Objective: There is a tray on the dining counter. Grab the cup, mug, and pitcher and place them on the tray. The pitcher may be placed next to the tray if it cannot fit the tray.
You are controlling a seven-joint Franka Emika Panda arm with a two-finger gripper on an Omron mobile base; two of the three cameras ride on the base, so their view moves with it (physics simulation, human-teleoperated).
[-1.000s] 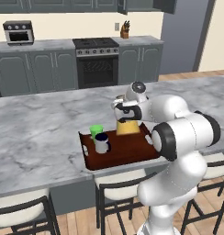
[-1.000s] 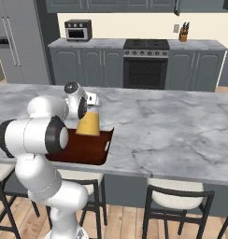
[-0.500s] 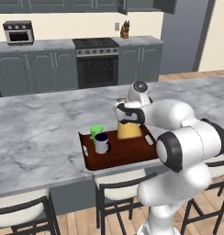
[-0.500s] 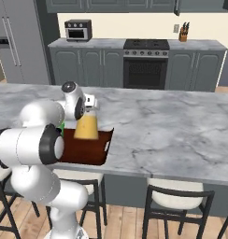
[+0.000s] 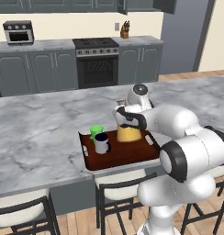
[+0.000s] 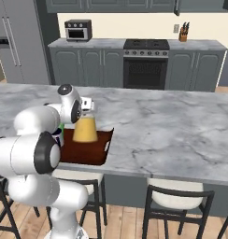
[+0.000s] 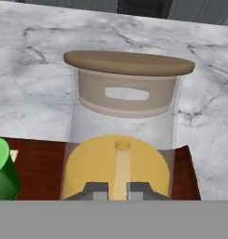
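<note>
Pitcher (image 5: pixel 129 129) held just above tray (image 5: pixel 118 153); arm has swung, claw (image 7: pixel 117 190) still at the pitcher, gripping it.

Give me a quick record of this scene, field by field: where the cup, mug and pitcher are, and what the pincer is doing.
tray: on the dining counter, near its front edge
cup: on the tray, left end
mug: on the tray, just in front of the cup
pitcher: upright, held just above the tray, right of the mug
pincer: at the pitcher's side, gripping it
off the tray: the pitcher, still held above it
</note>
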